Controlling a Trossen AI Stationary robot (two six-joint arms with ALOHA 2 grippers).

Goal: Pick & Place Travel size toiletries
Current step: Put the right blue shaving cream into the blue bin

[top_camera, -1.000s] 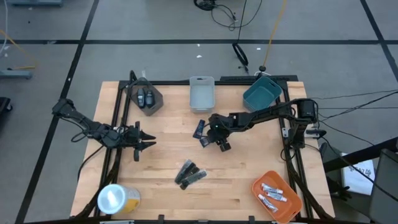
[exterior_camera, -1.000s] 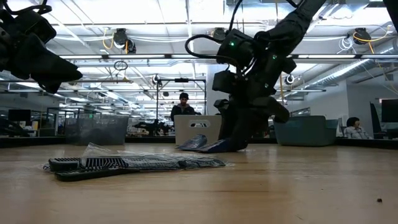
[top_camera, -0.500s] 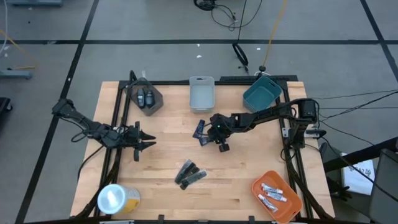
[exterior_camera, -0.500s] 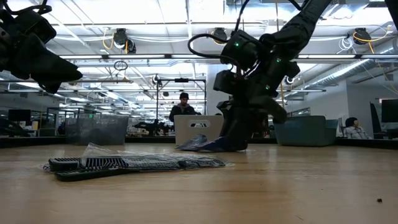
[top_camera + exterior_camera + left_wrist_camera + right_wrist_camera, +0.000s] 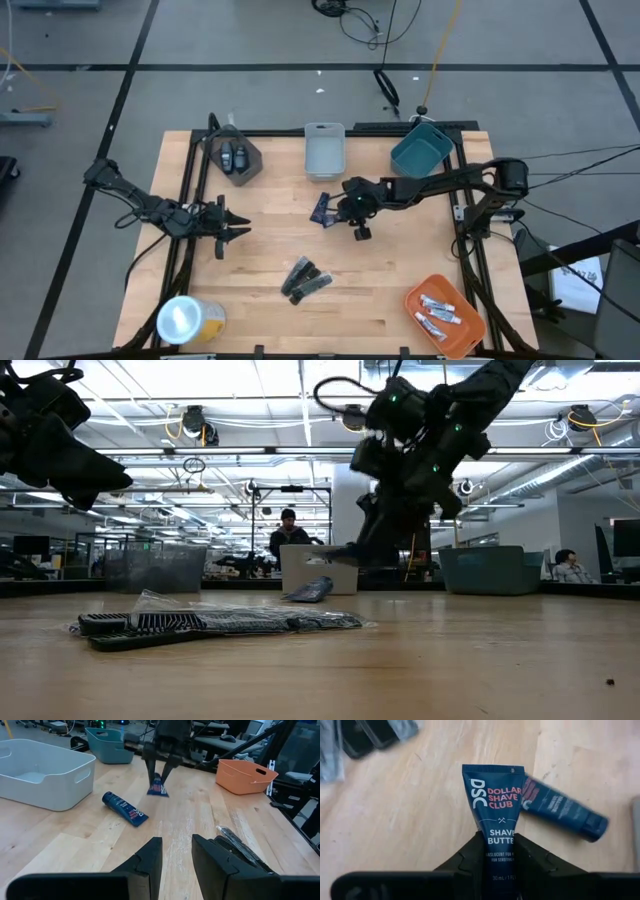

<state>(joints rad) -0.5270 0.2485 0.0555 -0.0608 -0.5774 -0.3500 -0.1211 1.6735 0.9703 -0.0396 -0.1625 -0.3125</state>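
My right gripper (image 5: pixel 343 208) hangs over the table's middle, shut on a dark blue tube (image 5: pixel 494 805) printed with white and red lettering. A second dark blue tube (image 5: pixel 125 809) lies flat on the wood just beside it. Black sticks in clear wrap (image 5: pixel 306 279) lie nearer the front edge. At the table's left my left gripper (image 5: pixel 236 222) hovers open and holds nothing. My right gripper pinches the blue tube between its two fingers (image 5: pixel 470 855) at the tube's narrow end (image 5: pixel 498 851). The fingers slant down from the table's right side. The tube is lifted clear of the wood, and its flat crimped end (image 5: pixel 158 790) points down and away from the fingers.
Along the far edge stand a dark grey bin (image 5: pixel 236 158) with two oval pieces, a white bin (image 5: pixel 324 150) and a teal bin (image 5: pixel 420 150). An orange bin (image 5: pixel 443 316) with silvery tubes sits front right. A tub with a pale lid and a yellow label (image 5: pixel 189 320) stands front left.
My right gripper has risen from the tabletop with one blue tube between its fingers. That tube, which lay on the wood, now hangs clear of it. The second blue tube has stayed where it was.
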